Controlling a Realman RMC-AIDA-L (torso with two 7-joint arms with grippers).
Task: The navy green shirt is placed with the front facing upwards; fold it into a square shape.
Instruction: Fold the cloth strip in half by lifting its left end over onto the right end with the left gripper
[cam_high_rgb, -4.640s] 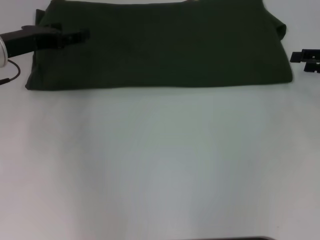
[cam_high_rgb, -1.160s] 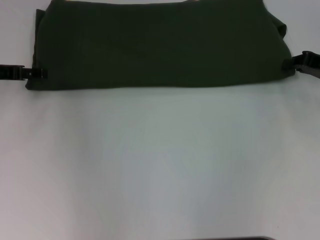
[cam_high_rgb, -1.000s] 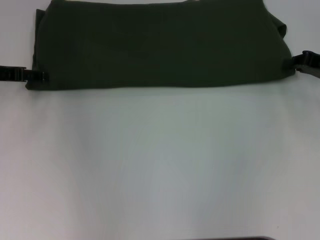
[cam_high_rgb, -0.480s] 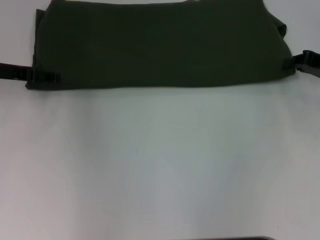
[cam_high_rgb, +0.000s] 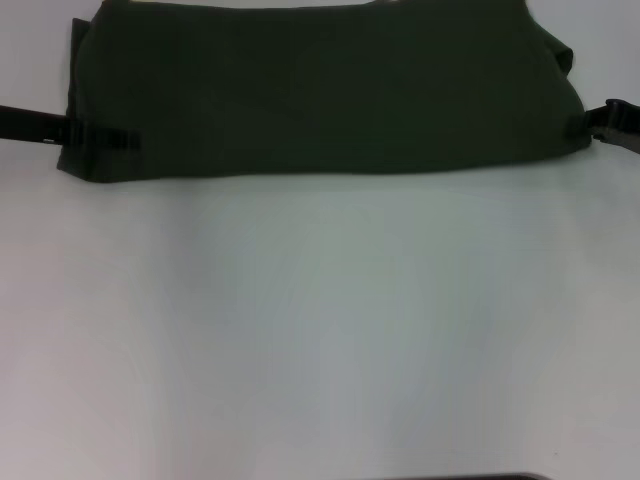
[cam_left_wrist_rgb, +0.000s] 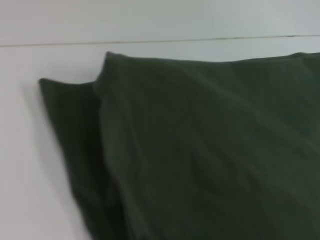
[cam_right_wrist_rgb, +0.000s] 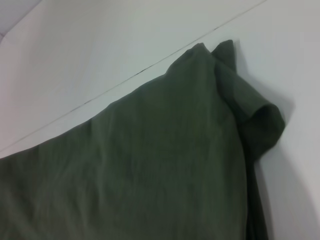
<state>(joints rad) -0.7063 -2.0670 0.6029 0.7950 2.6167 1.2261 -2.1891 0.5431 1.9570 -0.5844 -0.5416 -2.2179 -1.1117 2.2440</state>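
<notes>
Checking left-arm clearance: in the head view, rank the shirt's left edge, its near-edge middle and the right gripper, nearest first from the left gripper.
1. Shirt's left edge, under the left gripper.
2. Near-edge middle, centre.
3. Right gripper, at the shirt's right end.

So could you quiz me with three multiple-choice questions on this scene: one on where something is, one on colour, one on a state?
1. Where is the left claw?
A. Over the shirt's near left corner
B. Mid-table, away from the shirt
C. At the shirt's right end

2. What colour is the shirt?
A. Cream
B. Bright red
C. Dark olive green

3. How does the shirt lie?
A. Crumpled in a ball
B. Folded into a wide flat band
C. Hanging off the white table

Answers: 1 A, its dark tips overlap that corner; the right claw is at the right end. 2 C, every view shows it. 3 B, layered edges show at both ends.
</notes>
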